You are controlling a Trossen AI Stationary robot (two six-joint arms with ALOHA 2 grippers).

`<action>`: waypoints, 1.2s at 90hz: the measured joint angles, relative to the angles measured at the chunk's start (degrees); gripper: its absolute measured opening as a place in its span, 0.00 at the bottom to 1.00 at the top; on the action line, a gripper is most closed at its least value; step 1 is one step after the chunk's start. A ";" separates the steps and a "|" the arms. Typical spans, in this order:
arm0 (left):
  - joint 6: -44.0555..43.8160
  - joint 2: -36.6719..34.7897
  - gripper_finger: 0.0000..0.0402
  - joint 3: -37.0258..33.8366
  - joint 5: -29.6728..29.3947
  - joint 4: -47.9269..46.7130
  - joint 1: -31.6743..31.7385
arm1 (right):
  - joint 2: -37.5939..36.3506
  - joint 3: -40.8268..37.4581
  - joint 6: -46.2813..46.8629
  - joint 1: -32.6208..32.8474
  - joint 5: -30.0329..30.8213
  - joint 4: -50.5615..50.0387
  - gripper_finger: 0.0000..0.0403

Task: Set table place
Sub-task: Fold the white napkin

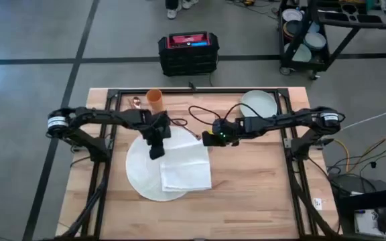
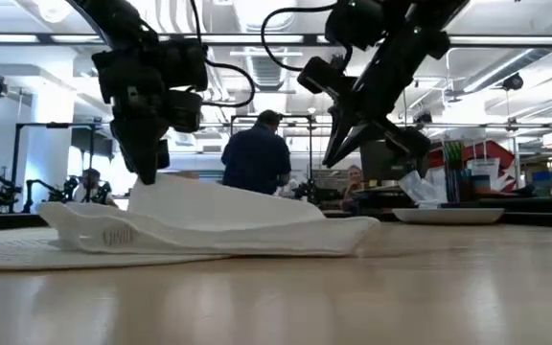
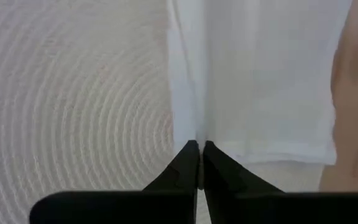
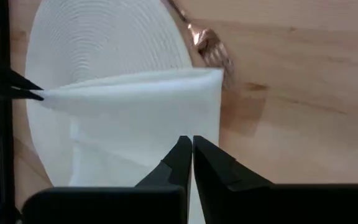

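Mat [image 1: 141, 175], round white, mid-table w/ folded napkin [image 1: 185, 167] on it. Left gripper [image 1: 156, 152] fingers pinched shut on napkin's edge; right gripper [image 1: 208, 138] fingers closed, empty, just beside. Plate [image 1: 258, 104] and cup [image 1: 155, 100] near far edge.

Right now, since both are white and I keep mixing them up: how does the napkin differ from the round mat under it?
The mat is round; the napkin is a folded rectangle. The mat shows concentric ribs; the napkin is smooth. The mat lies flat on the table; the napkin has one edge pinched up by the left hand and overhangs the mat's rim. Both are white.
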 joint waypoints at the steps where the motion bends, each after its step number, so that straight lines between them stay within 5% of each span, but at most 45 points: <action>1: -0.09 0.00 0.00 0.00 0.00 0.00 -0.09 | 0.00 0.00 0.12 0.13 0.01 0.03 0.00; 70: 0.44 0.00 0.00 0.06 -2.12 0.16 -1.44 | 3.91 -0.04 -1.96 -0.84 7.05 5.53 0.02; 108: 2.73 -0.07 0.00 0.09 -2.59 0.22 -1.44 | 5.99 -0.04 -0.92 -2.43 6.03 5.19 0.55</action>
